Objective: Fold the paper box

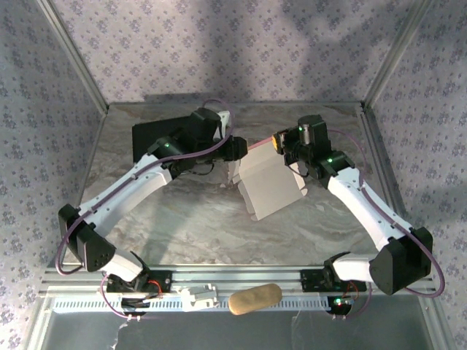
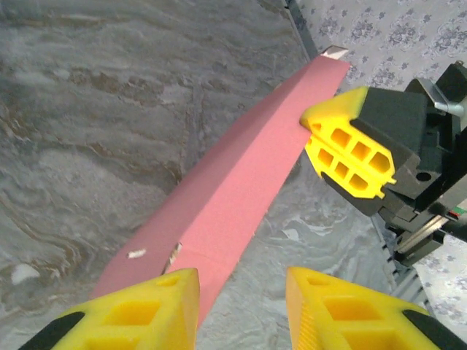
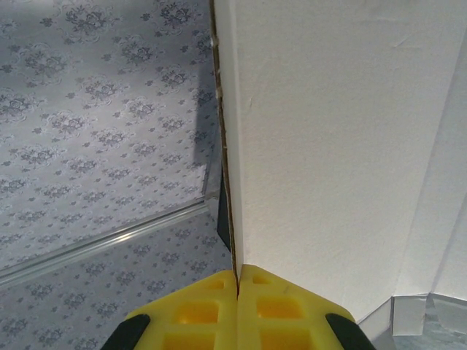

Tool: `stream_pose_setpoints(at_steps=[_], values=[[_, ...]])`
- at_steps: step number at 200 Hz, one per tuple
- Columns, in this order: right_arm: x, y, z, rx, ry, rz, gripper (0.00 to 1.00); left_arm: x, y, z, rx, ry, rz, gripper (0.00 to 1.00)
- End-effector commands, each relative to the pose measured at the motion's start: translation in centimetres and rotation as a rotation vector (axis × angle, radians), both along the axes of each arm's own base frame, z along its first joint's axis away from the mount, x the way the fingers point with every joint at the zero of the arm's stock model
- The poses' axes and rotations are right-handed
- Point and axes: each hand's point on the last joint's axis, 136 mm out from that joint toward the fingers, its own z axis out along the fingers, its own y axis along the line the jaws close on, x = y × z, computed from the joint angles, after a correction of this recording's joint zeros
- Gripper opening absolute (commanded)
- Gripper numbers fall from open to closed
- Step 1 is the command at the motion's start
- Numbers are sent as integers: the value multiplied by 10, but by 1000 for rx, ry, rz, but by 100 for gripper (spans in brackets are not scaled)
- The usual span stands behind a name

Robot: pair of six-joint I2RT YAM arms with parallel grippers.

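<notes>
Centrally, the right gripper (image 3: 237, 281) has its yellow fingers clenched flat on the thin upper edge of the pink thin-cardboard paper box (image 1: 268, 186), probably to anchor that wall upright. The left gripper (image 2: 239, 277) stands with fingers parted and grasps nothing. The pink edge runs just beside one finger, a stance suited to re-gripping or pressing a crease. The paper box stands at the middle of the grey marbled table (image 1: 182, 219), tipped up, pale inside facing the arm bases. Its long axis runs left to right between both grippers. A larger black rectangular box (image 1: 149, 138) lies behind the left arm.
</notes>
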Motion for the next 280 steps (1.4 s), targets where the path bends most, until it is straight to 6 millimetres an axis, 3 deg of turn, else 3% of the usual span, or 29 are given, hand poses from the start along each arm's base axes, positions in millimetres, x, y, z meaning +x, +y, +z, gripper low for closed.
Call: stream_pose_setpoints(at_steps=[1, 24, 28, 81, 128, 162, 215, 280], values=[[-2, -5, 9, 18, -6, -8, 0, -7, 5, 14, -63, 13, 42, 37], [-8, -11, 13, 17, 25, 1, 0, -9, 17, 28, -62, -34, 82, 39], [-9, -13, 31, 19, 2, 1, 0, -9, 19, 32, -65, -46, 82, 39], [-19, -24, 97, -20, -87, 8, 0, -5, 11, 83, -22, -180, -33, 38], [-22, -28, 116, -40, -132, 17, 0, -1, 5, 123, -19, -250, -81, 39], [-22, -30, 123, -39, -158, 19, 0, -8, -4, 106, 28, -172, -123, 38], [-24, -29, 114, -46, -138, 39, 0, -18, -23, 88, 28, -149, -146, 37], [-26, -33, 105, -54, -123, 34, 0, -28, -32, 89, 30, -165, -157, 37]])
